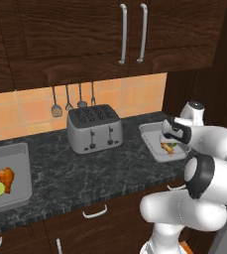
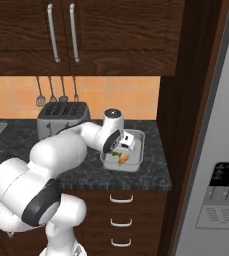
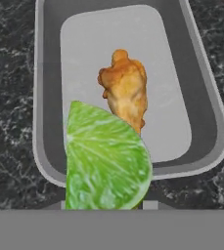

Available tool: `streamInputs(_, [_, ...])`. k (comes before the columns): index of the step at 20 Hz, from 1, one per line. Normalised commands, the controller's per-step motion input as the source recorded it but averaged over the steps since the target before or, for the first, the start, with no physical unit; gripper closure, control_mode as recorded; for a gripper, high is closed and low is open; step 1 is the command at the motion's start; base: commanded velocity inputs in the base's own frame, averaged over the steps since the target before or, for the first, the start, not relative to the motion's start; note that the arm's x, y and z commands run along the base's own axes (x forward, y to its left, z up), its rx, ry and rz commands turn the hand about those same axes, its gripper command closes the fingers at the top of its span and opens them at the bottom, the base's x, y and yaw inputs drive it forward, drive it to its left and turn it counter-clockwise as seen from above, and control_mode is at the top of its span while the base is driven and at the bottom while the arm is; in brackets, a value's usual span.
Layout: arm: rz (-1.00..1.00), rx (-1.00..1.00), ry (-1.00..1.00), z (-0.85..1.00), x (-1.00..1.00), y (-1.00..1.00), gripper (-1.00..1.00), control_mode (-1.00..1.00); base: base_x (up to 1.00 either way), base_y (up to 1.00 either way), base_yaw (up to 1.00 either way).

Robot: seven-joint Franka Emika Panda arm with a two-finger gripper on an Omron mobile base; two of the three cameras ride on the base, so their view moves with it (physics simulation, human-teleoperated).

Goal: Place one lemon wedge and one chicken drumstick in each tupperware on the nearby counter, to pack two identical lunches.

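The tool [image 1: 170, 140] hangs over the right-hand tupperware [image 1: 149, 133] and pinches a lemon wedge [image 3: 106, 157] between its fingers; in the hand view the green wedge sits close to the camera, its cut face showing, in front of the container's near rim. Below it, inside that tupperware [image 3: 209, 102], a chicken drumstick [image 3: 125, 90] lies on the pale floor, roughly in the middle, apart from the walls. In the right base view the tool [image 2: 122, 148] sits above the same container [image 2: 137, 162], with the drumstick [image 2: 124, 158] just under it. The container rests on the dark speckled table [image 1: 95, 168], near its right end. A steel toaster [image 1: 94, 128] stands to the left of it, well apart, with utensils [image 1: 68, 101] hanging on the tiled wall behind. At the far left, the second tupperware [image 1: 23, 163] holds another drumstick [image 1: 6, 176] and another lemon wedge [image 1: 0, 188], the two touching.
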Motion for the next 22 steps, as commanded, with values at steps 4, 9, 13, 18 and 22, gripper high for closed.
streamInputs(4, [-0.03, 0.05, 0.00, -0.48, 0.28, -0.05, 1.00, -1.00, 0.00, 0.00, 0.00])
streamInputs(9, [-0.04, 0.00, 0.00, -0.27, 0.40, 0.00, 1.00, -1.00, 0.00, 0.00, 0.00])
streamInputs(13, [-0.01, 0.00, 0.00, -0.29, 0.35, 0.00, 1.00, -1.00, 0.00, 0.00, 0.00])
streamInputs(18, [0.00, 0.00, 0.00, -0.51, 0.22, 0.00, 1.00, -1.00, 0.00, 0.00, 0.00])
streamInputs(22, [0.00, 0.00, 0.00, -0.52, -0.21, 0.01, -1.00, -1.00, 0.00, 0.00, 0.00])
